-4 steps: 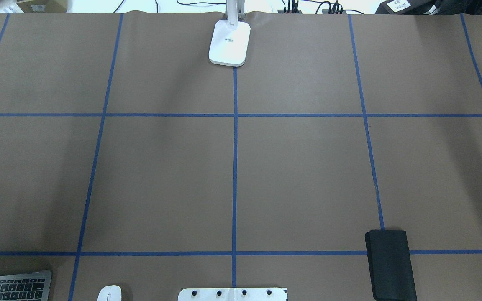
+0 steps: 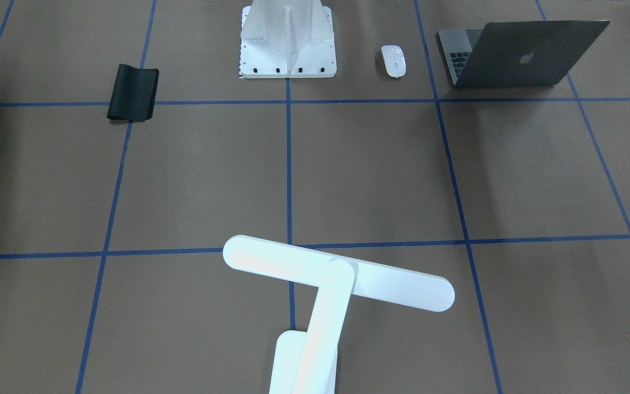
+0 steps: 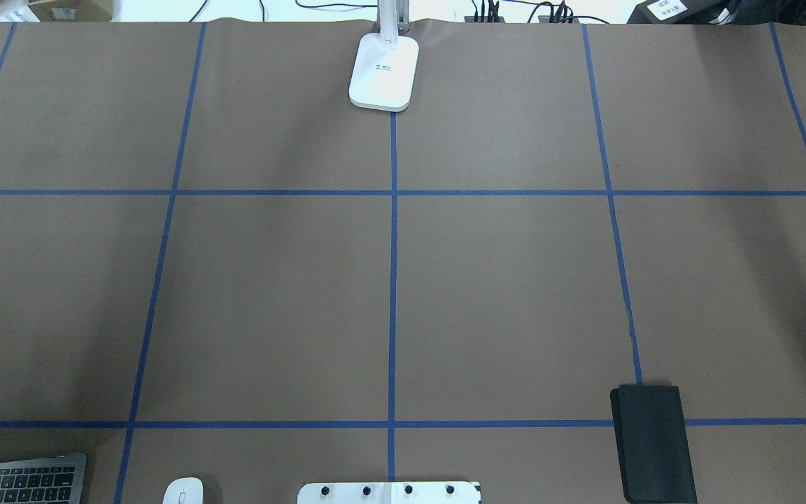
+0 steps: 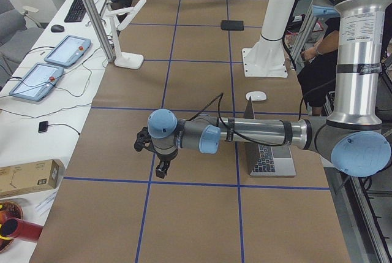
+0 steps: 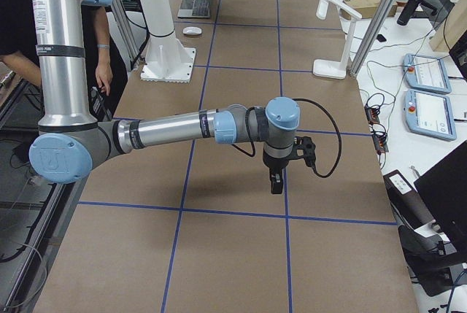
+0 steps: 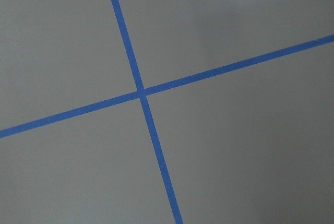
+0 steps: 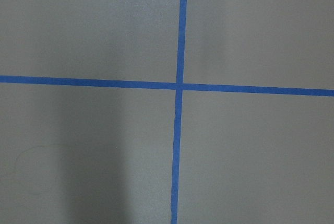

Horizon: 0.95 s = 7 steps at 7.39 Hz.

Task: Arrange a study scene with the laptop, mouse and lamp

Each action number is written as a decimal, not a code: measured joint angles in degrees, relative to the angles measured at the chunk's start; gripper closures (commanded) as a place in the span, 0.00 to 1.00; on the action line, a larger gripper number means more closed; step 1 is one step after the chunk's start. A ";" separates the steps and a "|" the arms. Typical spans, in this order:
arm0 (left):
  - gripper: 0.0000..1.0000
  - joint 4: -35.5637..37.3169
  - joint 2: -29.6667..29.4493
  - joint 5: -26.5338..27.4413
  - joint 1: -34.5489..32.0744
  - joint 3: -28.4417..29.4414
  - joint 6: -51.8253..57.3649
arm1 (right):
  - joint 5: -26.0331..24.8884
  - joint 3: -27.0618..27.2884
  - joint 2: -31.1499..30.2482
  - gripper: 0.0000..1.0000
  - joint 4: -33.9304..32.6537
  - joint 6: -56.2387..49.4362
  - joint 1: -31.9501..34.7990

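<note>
2 horizontal forearms; left gripper (image 4: 163,170) and right gripper (image 5: 276,184) point down.

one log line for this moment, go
laptop open, near edge, robot's left | mouse between laptop and pedestal | lamp far edge, centre | left tool, right tool above table, both open

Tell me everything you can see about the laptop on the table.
The laptop is a space-grey, metal-looking notebook, open with its lid raised. The outside of the lid bears a pale apple logo, and the deck has black keys. It rests flat on the brown table, in the row nearest the robot's base, on the robot's left side. No gripper is on it. The white mouse lies beside it, apart.
</note>
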 measured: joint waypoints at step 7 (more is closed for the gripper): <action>0.00 0.82 14.40 -0.36 10.46 -22.91 -1.22 | 2.05 14.93 -8.89 0.00 -0.08 0.13 -11.57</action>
